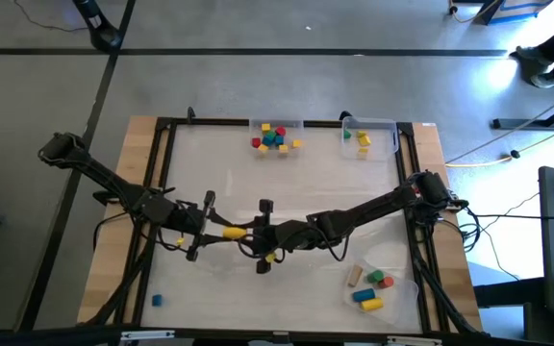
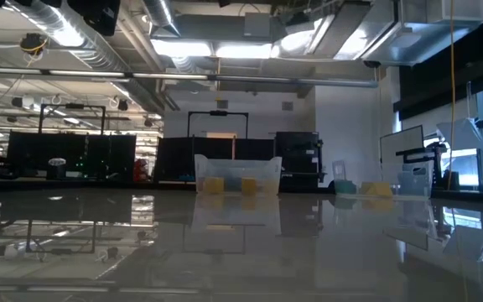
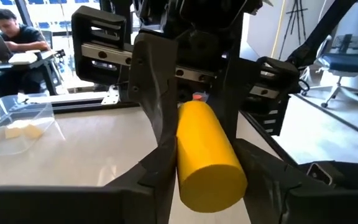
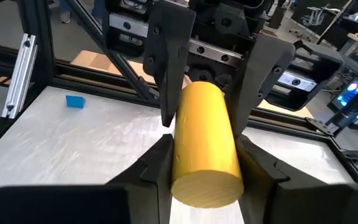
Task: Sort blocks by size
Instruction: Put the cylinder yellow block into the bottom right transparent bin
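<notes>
A long yellow cylinder point(image 1: 234, 232) lies level between my two grippers near the table's middle. My left gripper point(image 1: 217, 230) is shut on its left end. My right gripper point(image 1: 254, 234) is shut on its right end, facing the left one. The left wrist view shows the cylinder point(image 3: 207, 155) between its own fingers, with the right arm's fingers on the far end. The right wrist view point(image 4: 205, 143) shows the same from the other side. Other blocks lie in clear trays. One blue block point(image 1: 157, 300) lies loose on the table at the near left. My left gripper pinches the cylinder's left end point(image 3: 188, 177) between its two fingers point(image 3: 160, 168). It comes level from the table's left, the fingers lying along the cylinder. The cylinder is level and off the table. My right gripper pinches the cylinder's right end point(image 4: 185, 174) between its two fingers point(image 4: 157, 165). It comes level from the table's right, the fingers lying along the cylinder. The cylinder stays level above the table top.
A clear tray point(image 1: 277, 135) with several small blocks stands at the far edge, and a second point(image 1: 368, 137) to its right holds a green block and some yellow blocks. A third tray point(image 1: 373, 286) at the near right holds larger blocks. A black frame point(image 1: 166, 163) rims the table.
</notes>
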You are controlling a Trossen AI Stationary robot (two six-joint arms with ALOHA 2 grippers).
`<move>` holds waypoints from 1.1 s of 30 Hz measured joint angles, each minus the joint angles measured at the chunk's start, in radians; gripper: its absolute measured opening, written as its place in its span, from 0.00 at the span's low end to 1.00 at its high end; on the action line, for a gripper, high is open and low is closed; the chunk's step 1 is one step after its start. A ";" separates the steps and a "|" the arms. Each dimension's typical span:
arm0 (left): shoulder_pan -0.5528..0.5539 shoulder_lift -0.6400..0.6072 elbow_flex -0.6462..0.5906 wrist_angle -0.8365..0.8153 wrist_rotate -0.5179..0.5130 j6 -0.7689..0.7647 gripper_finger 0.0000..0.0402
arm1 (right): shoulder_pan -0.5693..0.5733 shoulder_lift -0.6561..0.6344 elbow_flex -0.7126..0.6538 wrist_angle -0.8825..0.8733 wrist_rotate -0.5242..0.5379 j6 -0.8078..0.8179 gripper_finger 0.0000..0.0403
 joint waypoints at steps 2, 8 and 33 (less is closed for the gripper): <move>0.000 0.000 0.000 0.003 0.009 -0.015 0.37 | 0.000 0.000 0.000 0.000 -0.008 -0.006 0.31; -0.001 -0.007 0.000 0.001 0.019 -0.037 0.49 | 0.000 0.000 0.000 0.000 0.007 -0.032 0.34; -0.003 -0.240 0.027 -0.505 -0.011 -0.250 0.55 | 0.263 -0.257 0.002 -0.916 -0.098 0.894 0.34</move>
